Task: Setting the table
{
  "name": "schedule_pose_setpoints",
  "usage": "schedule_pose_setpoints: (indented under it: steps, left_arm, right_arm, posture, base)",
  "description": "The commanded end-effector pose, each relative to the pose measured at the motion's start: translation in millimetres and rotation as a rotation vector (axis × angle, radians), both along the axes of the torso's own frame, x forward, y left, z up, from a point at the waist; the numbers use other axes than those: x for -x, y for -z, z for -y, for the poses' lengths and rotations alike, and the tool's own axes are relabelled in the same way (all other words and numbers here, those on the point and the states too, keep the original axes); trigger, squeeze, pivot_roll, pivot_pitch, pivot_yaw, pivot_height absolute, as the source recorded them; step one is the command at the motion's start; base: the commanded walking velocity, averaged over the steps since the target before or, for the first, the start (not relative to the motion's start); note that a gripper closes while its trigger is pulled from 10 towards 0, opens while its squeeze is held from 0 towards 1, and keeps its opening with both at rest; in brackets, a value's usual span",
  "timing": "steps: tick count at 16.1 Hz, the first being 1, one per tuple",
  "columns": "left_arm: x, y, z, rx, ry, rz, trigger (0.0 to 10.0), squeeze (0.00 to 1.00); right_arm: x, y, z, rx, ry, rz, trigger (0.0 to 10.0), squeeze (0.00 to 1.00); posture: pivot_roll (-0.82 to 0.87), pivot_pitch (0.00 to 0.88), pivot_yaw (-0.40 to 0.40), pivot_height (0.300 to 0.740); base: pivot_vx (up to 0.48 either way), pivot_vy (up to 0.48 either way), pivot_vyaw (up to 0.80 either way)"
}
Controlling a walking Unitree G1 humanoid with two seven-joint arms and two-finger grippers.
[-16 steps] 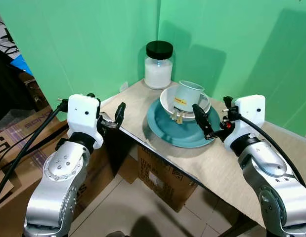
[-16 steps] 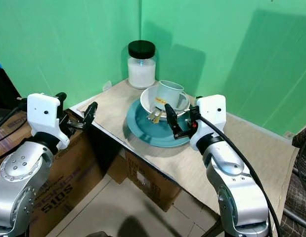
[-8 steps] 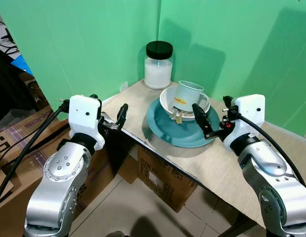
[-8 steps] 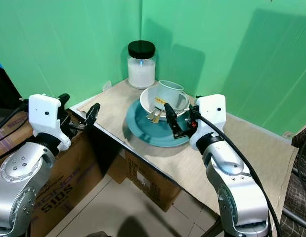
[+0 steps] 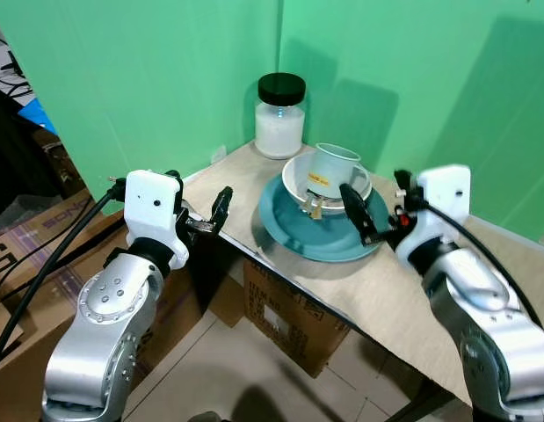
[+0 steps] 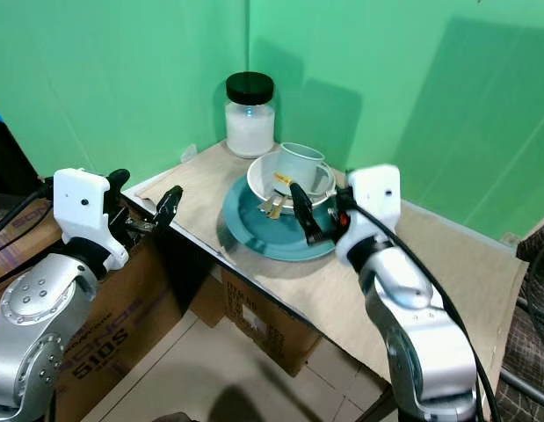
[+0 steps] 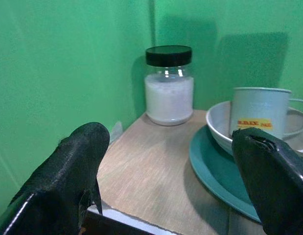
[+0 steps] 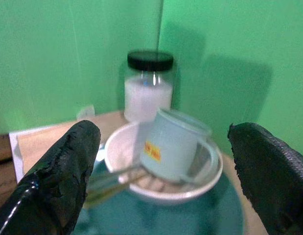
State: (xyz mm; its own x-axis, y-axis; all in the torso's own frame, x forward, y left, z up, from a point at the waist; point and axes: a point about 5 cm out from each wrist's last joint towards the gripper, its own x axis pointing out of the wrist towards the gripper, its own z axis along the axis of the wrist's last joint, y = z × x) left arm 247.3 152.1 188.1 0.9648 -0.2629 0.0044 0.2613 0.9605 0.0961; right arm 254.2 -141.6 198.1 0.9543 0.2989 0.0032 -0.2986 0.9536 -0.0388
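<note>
A pale wooden tabletop (image 5: 377,290) is set into a corner of green walls (image 5: 148,79), with cardboard boxes (image 5: 293,321) seen below its near edge and more to the robot's left. At the back corner 1 glass jar (image 5: 280,117) with a black lid is stood upright, filled most of the way with a white substance. Just in front of it 1 teal plate (image 5: 293,230) is laid flat, and 1 white bowl (image 5: 295,180) is stacked on the plate. Inside the bowl 1 pale blue mug (image 5: 330,171) with a yellow label is leaned at a tilt, and some metal cutlery (image 6: 273,206) is propped over the bowl's near rim; the number of pieces cannot be told.

The left gripper (image 5: 221,209) is held at the tabletop's left edge, its jaws apart, nothing between them. The right gripper (image 5: 358,211) is held above the plate's right side, just beside the bowl, jaws spread wide and empty, the mug framed between them in the right wrist view.
</note>
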Motion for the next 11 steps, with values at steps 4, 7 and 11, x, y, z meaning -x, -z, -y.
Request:
schedule_pose_setpoints:
  steps: [4, 7, 11]
  left_arm:
    - [2.2, 1.4, 1.2, -0.047, 0.095, -0.013, 10.0, 1.00]
    - [4.1, 6.0, -2.8, -0.098, 0.159, -0.047, 10.0, 1.00]
    - [3.3, -1.5, -7.5, -0.148, 0.284, -0.070, 10.0, 1.00]
  right_arm:
    - [-28.6, -1.5, -1.4, 0.021, -0.040, -0.041, 10.0, 1.00]
    - [-47.8, -2.0, -13.3, 0.007, -0.133, -0.067, 10.0, 1.00]
    - [-88.6, 3.1, -18.2, 0.050, -0.237, -0.129, 10.0, 1.00]
  posture:
    - [0.01, 0.000, 0.023, 0.740]
    - [0.03, 0.000, 0.057, 0.740]
    - [0.05, 0.000, 0.068, 0.740]
  base:
    - [0.000, 0.000, 0.00]
    - [0.000, 0.000, 0.00]
    - [0.000, 0.000, 0.00]
